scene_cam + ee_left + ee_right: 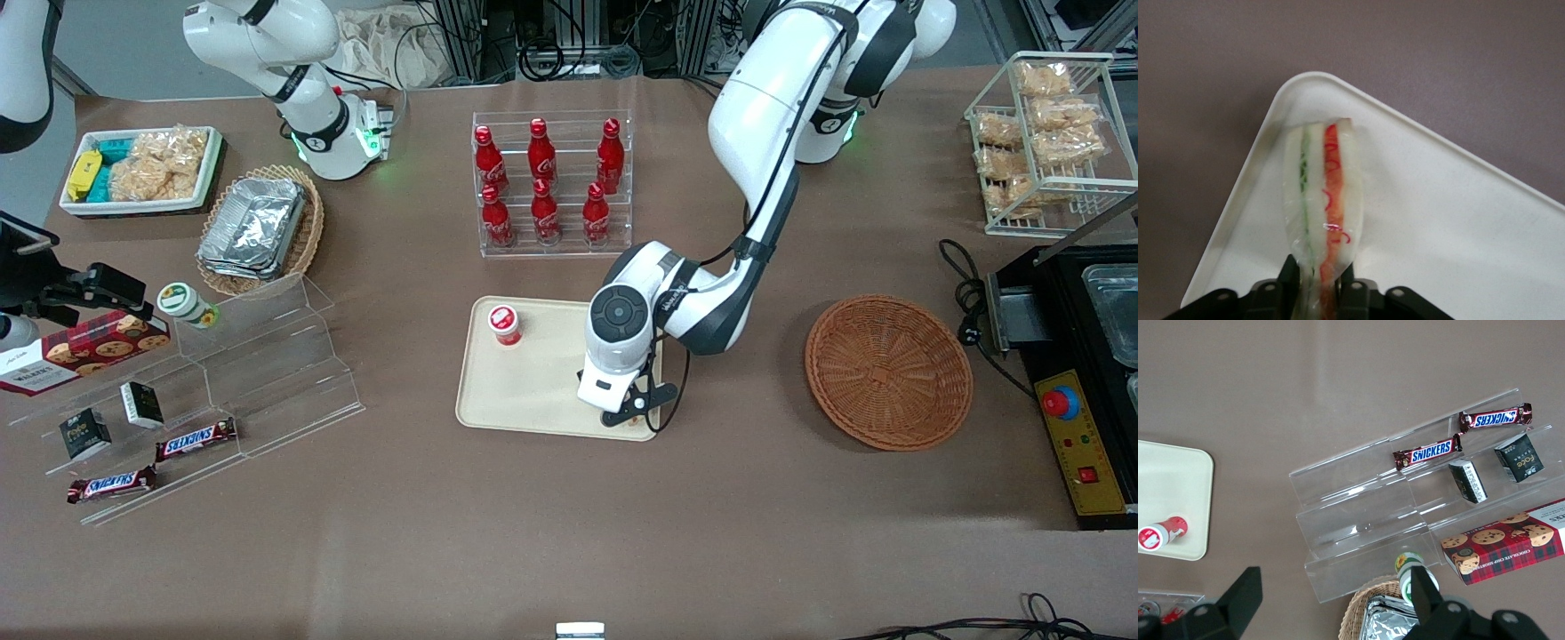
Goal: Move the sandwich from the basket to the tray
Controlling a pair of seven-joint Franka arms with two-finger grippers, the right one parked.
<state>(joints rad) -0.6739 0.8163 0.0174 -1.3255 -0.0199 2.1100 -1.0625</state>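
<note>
My left gripper hangs over the corner of the cream tray that is nearest the front camera and toward the working arm's end. In the left wrist view the gripper is shut on the sandwich, a wrapped white wedge with a green and an orange-red filling stripe. The sandwich sits over that corner of the tray, close to the rim. In the front view the arm's hand hides the sandwich. The reddish-brown basket lies empty beside the tray, toward the working arm's end.
A small red-capped bottle lies on the tray. A rack of red cola bottles stands farther from the camera. A clear stepped shelf with snack bars is toward the parked arm's end. A black control box sits beside the basket.
</note>
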